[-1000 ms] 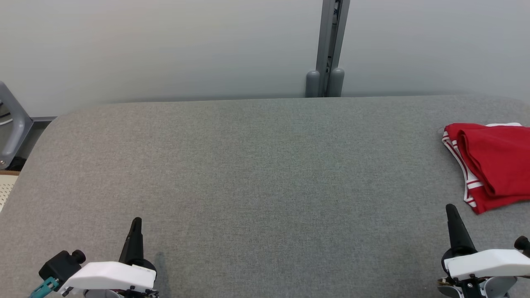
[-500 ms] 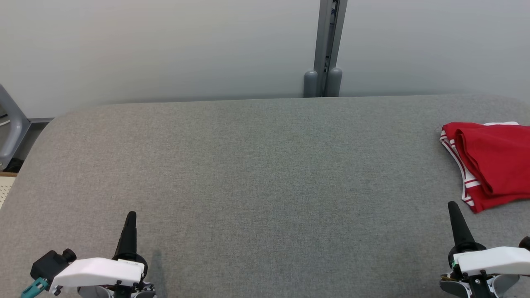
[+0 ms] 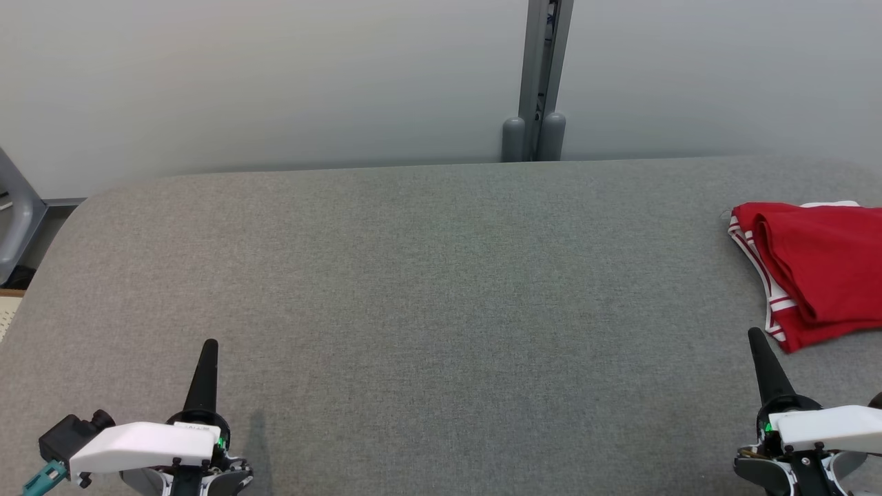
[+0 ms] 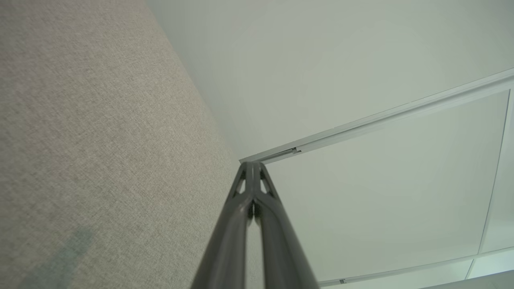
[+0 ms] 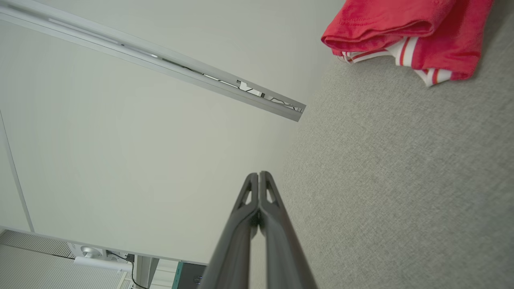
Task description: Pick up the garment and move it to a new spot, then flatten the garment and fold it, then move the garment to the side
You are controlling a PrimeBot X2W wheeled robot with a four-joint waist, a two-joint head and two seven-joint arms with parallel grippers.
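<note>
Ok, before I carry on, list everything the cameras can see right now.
garment: one, red with white stripes, bundled in folds at the table's right end, cut off by the head view's edge
table: one, grey fabric top, across the whole foreground
upright post: one, grey, against the wall behind the table's far edge
wall: one, pale, behind the table
metal frame part: one, grey, beyond the table's left end
left gripper: one, dark fingers on a white body, lower left, shut, holding nothing, above the table
right gripper: one, dark fingers on a white body, lower right, shut, holding nothing, just short of the garment
</note>
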